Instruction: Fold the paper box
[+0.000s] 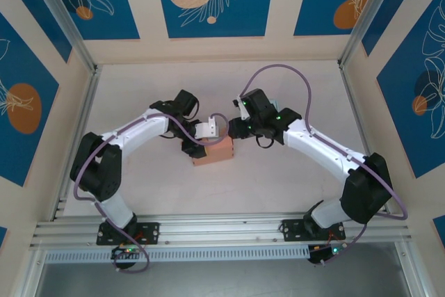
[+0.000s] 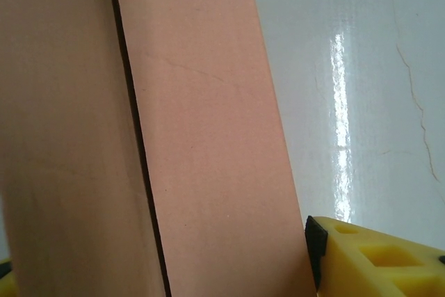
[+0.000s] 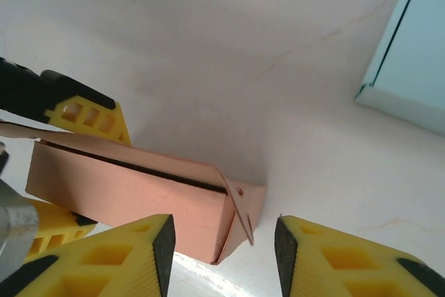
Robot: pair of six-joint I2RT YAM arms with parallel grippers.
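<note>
Top external view: the paper box lies on the white counter near its middle, with the two arms bent in towards it from either side
Box: salmon-pink card, long and low, resting flat on the counter; in the left wrist view a dark slit runs along it where two panels meet
Box end: in the right wrist view the end nearest that camera shows a small triangular flap standing out at an angle, not lying flush
Left fingers: closed around the far end of the box, one yellow finger behind its upper edge and the other against its lower front side, the card pinched between them; in the left wrist view a yellow fingertip presses against the edge of the panel
Right fingers: partly open with nothing in their hold, hanging above the flapped end of the box, which shows through the gap between the two yellow tips
Beside: a pale blue straight-edged object lies on the counter well apart from the box, at the upper right of the right wrist view
</note>
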